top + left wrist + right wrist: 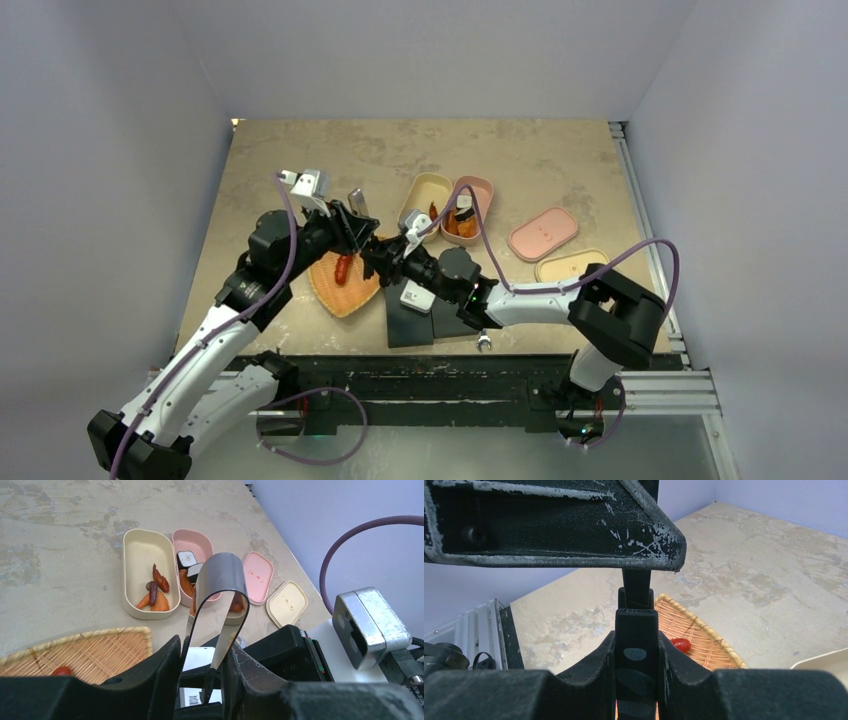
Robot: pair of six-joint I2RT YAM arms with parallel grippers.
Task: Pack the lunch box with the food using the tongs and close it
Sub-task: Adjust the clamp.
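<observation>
Tongs [220, 575] of glossy metal, tray [100, 647] of woven wicker, table [60, 540] mottled and matt.

tongs [220, 587] in left gripper [202, 646], food [156, 593] in boxes [131, 555]

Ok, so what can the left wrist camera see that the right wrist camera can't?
Only the left wrist view: the food in the cream lunch box, the pink lunch box with food inside, the pink lid and cream lid, and the shiny bent end of the tongs. Only the right wrist view: the tongs' black tips pinched in the right pincer, and a metal rail at the table edge. Both: the woven basket with one red piece in it, the cream lunch box, and the table.
</observation>
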